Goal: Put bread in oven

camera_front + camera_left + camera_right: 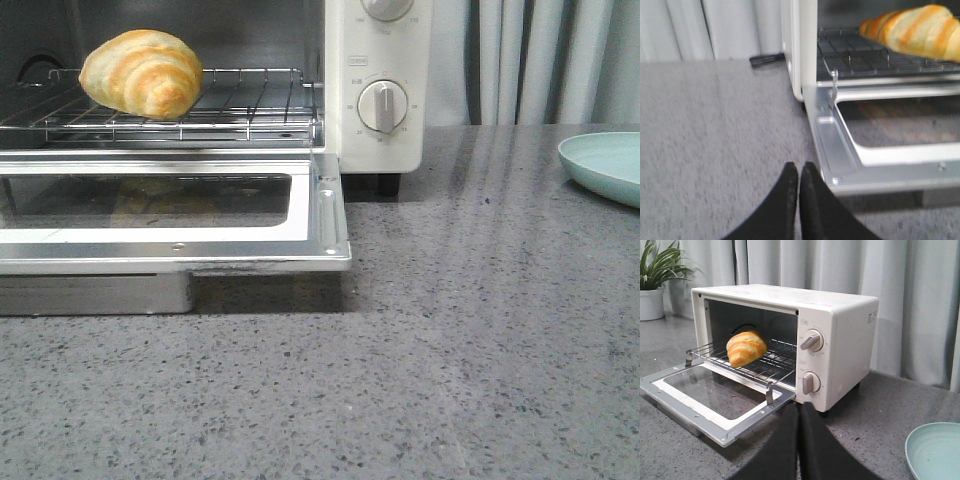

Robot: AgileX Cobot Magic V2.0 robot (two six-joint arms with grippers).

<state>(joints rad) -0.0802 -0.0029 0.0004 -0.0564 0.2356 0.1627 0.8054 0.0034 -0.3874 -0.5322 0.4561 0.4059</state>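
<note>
The bread (142,72), a golden-brown ridged roll, lies on the wire rack (250,110) inside the cream-white oven (385,140). The oven's glass door (320,215) hangs open, flat over the counter. The bread also shows in the left wrist view (915,31) and in the right wrist view (745,348). My left gripper (799,167) is shut and empty, low over the counter by the door's left corner. My right gripper (800,407) is shut and empty, set back from the oven's knob side. Neither gripper shows in the front view.
A pale green plate (605,165) sits on the grey counter to the right of the oven, also in the right wrist view (935,452). A potted plant (655,285) stands far left. Curtains hang behind. A black cable (765,60) lies by the oven's left side.
</note>
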